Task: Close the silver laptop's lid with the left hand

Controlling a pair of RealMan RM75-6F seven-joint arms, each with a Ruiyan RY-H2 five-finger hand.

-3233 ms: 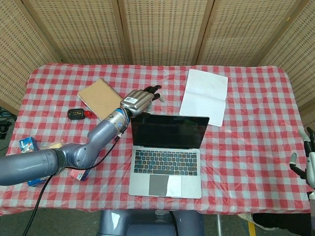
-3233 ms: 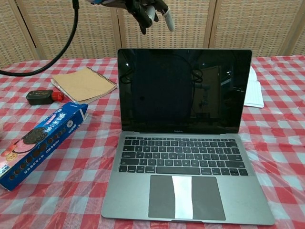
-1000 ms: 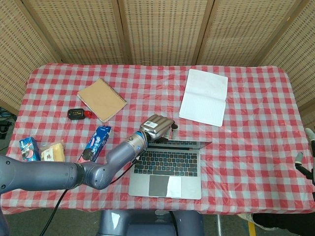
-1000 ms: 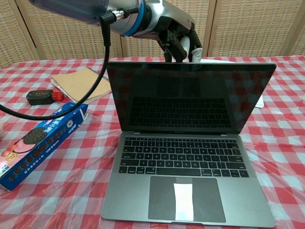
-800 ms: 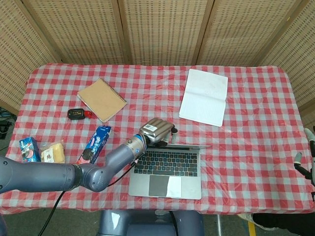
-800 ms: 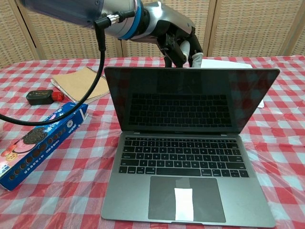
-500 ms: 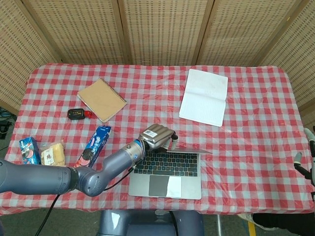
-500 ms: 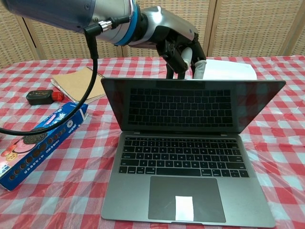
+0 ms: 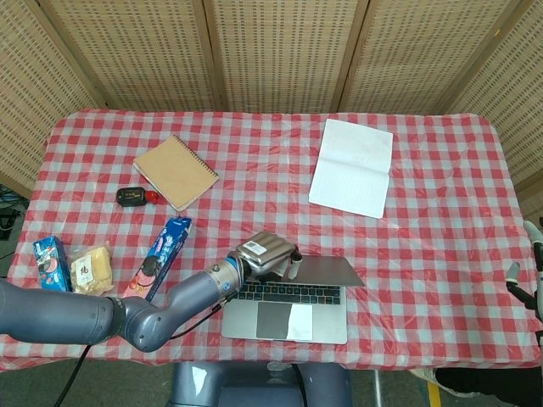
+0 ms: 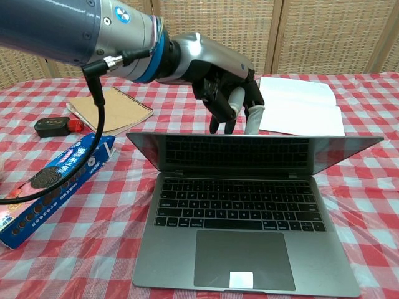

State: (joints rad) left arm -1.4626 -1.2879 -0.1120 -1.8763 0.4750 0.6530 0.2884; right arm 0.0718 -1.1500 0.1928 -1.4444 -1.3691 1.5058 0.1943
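Left arm comes in low from the left side, forearm stretched out, and the left hand point(image 9: 266, 253) is palm-down with its fingers point(image 10: 252, 116) curled downward, tips pointing at the worktop. Right hand point(image 9: 534, 275) just sits off at the right edge, fingers up and apart, holding nothing.

Silver laptop point(image 10: 244, 240) lies half-closed, lid point(image 10: 252, 153) tilted low over keyboard.

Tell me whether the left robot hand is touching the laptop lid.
Touching. In the chest view the left robot hand has fingertips resting on the top edge of the half-lowered laptop lid.
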